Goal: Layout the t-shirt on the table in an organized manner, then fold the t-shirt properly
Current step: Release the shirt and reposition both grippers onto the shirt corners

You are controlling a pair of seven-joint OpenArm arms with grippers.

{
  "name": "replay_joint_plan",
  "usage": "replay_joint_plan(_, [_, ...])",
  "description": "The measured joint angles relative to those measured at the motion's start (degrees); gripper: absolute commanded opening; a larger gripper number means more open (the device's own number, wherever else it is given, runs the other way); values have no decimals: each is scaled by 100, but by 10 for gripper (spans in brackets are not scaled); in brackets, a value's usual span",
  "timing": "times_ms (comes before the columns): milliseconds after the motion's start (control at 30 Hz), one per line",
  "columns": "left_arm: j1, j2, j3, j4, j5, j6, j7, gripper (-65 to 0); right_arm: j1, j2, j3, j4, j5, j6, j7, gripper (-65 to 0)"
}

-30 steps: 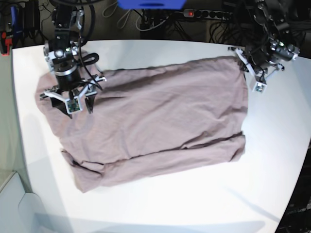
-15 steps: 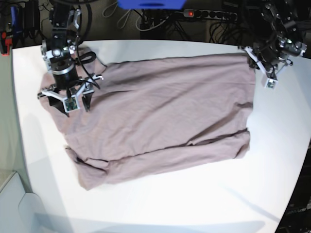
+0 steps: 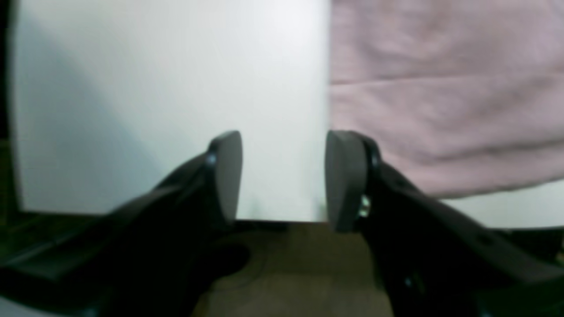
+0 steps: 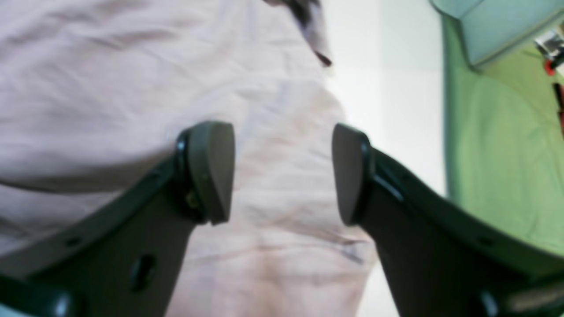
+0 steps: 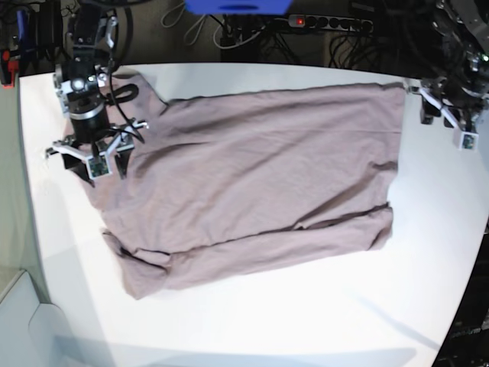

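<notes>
1. Layout step: t-shirt (image 5: pixel 252 183) lies spread on the table (image 5: pixel 306 321), lower hem doubled under.
2. Left gripper (image 3: pixel 282 176) released, jaws apart over bare table beside the hem.
3. Right gripper (image 4: pixel 282 171) jaws apart above the cloth, holding nothing.
4. Next, probably: regrasp and flatten the tucked edge.

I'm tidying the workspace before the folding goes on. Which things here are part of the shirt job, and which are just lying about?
Part of the job:
- t-shirt, spread out flat
- table under it
- left gripper, open beside the shirt's edge
- right gripper, open over the shirt

Just lying about:
- power strip and cables behind the table
- blue object at the back
</notes>
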Motion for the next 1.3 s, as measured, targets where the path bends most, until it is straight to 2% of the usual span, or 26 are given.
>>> replay_joint_plan(133, [-754,160,660,-203,-87,-4,11,-363,109,-59,-50,-4,15,55,-4,-291])
replay_joint_plan(233, [-1163,411,1141,-741,236,-22,-61,-477,157,-105,-20,-4,15,323,0,-292])
replay_joint_plan(333, [-1486,660,1519,-1434,699,-20,22,-642,190,-164,-9,-9,2,566,-83,-294])
replay_joint_plan(367, [-1620,713,1633,-1663,791,-17,15,-650,236,-157,-35,-9,-2,553,-151,-295])
replay_joint_plan(467, [-1921,761,1797,-2153,1161,-13,-197,-642,356,-144,-26,-4,11,553,-302,-295])
replay_joint_plan(567, [-1961,743,1777,-2728,1449,-28,-905,-649,549,-118,-9,-4,2,551,-391,-295])
replay_joint_plan(667, [-2000,625,1735,-3075,1449,-50,-1370,-649,863,-59,-50,-72,24,551,-516,-295])
replay_joint_plan(833, [-1941,168,1742,-3523,1056,-166,-1888,-649,1637,42,-59,-1095,24,551,-758,-296])
replay_joint_plan(933, [-1891,-94,1740,-3589,778,-166,-1873,-649,1895,37,-59,-1631,4,553,-804,-296])
replay_joint_plan(1067, [-1895,-393,1698,-3613,839,-164,-1766,-649,1902,37,-66,-1810,0,551,-789,-296])
replay_joint_plan(1200, [-1919,-415,1276,-3624,931,-146,-1652,-649,1615,-105,-140,-1812,-4,549,-767,-296])
replay_joint_plan(1300, [-2033,-553,1150,-3622,1088,-114,-1405,-649,1237,-151,-485,-1814,4,549,-710,-295])
